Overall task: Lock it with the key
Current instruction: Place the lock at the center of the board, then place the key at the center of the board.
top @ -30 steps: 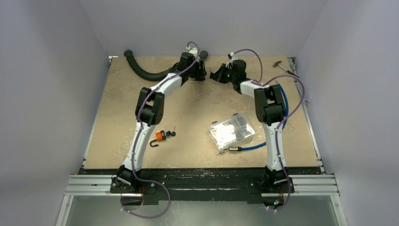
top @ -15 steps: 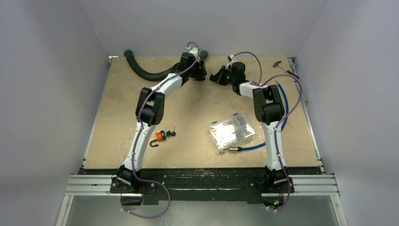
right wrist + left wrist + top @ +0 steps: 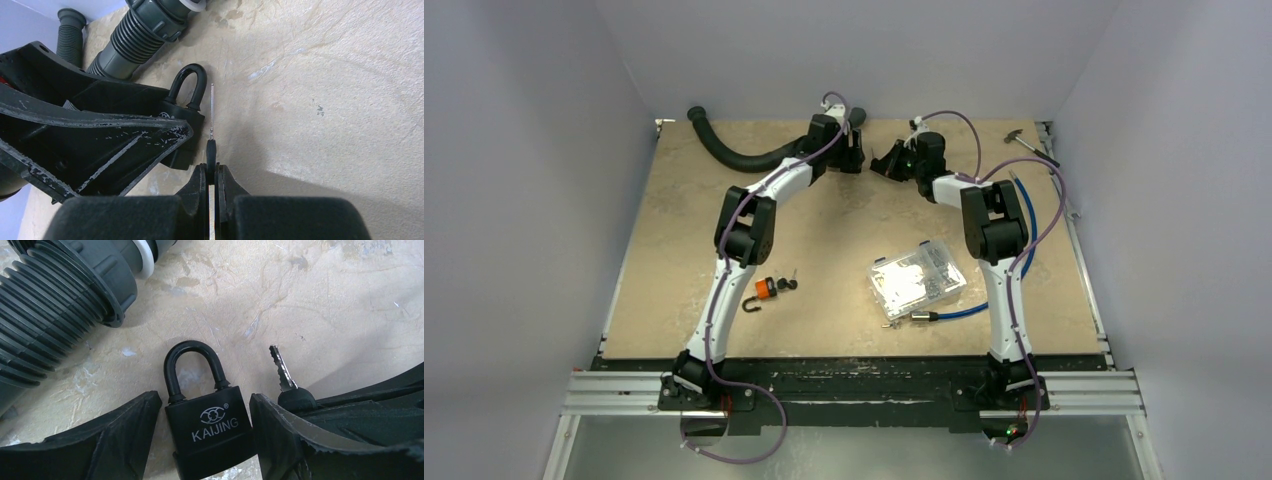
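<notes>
A black KAIJING padlock (image 3: 210,432) lies low over the tan table at the far middle, its shackle seated in the body. My left gripper (image 3: 205,410) is open around the padlock's body, one finger on each side. My right gripper (image 3: 212,172) is shut on the black head of a silver key (image 3: 212,147), blade pointing forward. The key (image 3: 282,371) is just right of the padlock, beside the left gripper's right finger and outside the lock. The right wrist view shows the padlock (image 3: 196,117) left of the key blade. In the top view the left gripper (image 3: 856,152) and right gripper (image 3: 882,160) nearly meet.
A black corrugated hose (image 3: 55,305) lies just left of the padlock, also in the top view (image 3: 724,152). An orange padlock with keys (image 3: 767,289), a clear plastic box (image 3: 917,278) and a blue cable (image 3: 964,306) lie nearer the arms. A hammer (image 3: 1022,138) lies at the far right.
The right gripper with the key has edged slightly left toward the left gripper. The left arm has hardly moved.
</notes>
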{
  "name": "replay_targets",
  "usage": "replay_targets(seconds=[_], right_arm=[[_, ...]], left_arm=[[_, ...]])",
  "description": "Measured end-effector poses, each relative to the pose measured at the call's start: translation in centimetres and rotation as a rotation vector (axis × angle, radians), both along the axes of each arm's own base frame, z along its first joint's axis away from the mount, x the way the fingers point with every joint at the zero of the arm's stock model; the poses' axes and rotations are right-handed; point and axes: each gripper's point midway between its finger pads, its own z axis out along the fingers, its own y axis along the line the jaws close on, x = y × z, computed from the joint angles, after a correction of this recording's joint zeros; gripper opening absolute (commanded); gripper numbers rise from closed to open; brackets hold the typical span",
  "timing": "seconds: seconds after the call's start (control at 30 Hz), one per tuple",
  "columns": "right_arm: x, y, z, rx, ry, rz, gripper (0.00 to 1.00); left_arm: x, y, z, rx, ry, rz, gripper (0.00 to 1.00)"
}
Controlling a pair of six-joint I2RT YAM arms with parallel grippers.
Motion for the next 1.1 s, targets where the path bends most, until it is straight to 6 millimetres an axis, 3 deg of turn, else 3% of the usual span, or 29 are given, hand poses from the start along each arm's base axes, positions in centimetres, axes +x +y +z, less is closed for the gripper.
replay_targets(seconds=[0.4,0.53,0.7,0.8,1.1], right_arm=[[-0.1,0.1,-0.1,0.017,0.016,-0.007,0.0],[-0.5,0.0,-0.7,0.024,0.033,-0.011,0.0],[-0.6,0.0,-0.7,0.037,0.031,-0.016,0.11],[-0.6,0.1,-0.7,0.039,0.032,-0.017,0.21],[-0.6,0.1,-0.6,0.044,0.027,-0.017,0.31]], left_arm=[[0.1,-0.2,0.3,-0.021,0.0,0.004,0.84],[0.1,-0.3,0.4,-0.025,-0.002,-0.001,0.96],[-0.1,-0.3,0.9,-0.027,-0.006,-0.002,1.0],[-0.3,-0.2,1.9,-0.032,-0.017,-0.002,1.0],[-0.4,0.0,6.3,-0.06,-0.087,0.0,1.0]])
